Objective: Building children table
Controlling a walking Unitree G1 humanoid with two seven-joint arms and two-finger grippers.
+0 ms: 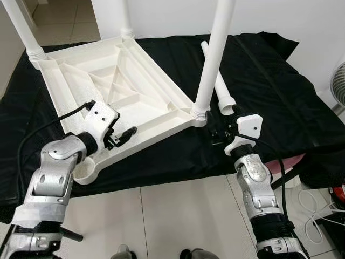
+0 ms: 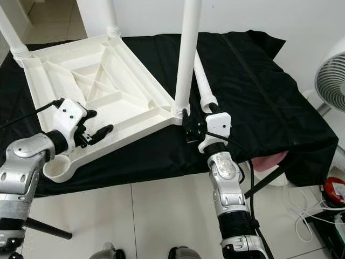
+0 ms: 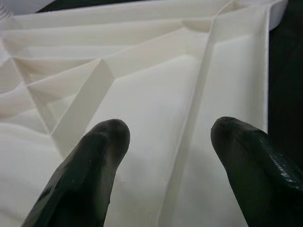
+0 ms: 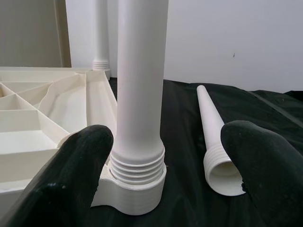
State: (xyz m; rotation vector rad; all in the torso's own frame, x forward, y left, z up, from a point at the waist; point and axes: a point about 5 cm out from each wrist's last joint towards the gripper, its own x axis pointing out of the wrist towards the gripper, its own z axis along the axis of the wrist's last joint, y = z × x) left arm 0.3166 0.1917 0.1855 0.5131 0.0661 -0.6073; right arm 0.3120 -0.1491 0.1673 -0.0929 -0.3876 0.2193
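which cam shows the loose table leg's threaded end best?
Right wrist view: the loose leg lies on the black cloth with its threaded open end close up, partly behind the right gripper's right finger. Both eye views show it smaller, partly hidden behind an upright leg. Left wrist view shows tabletop underside.

Place: home room, likely.
Floor: pale tiles [image 1: 178, 210].
Walls: plain white wall [image 2: 280, 21].
Furnishing: black-draped surface [image 2: 253, 91]; standing fan [image 2: 331, 81] beyond right gripper [image 2: 188, 128].
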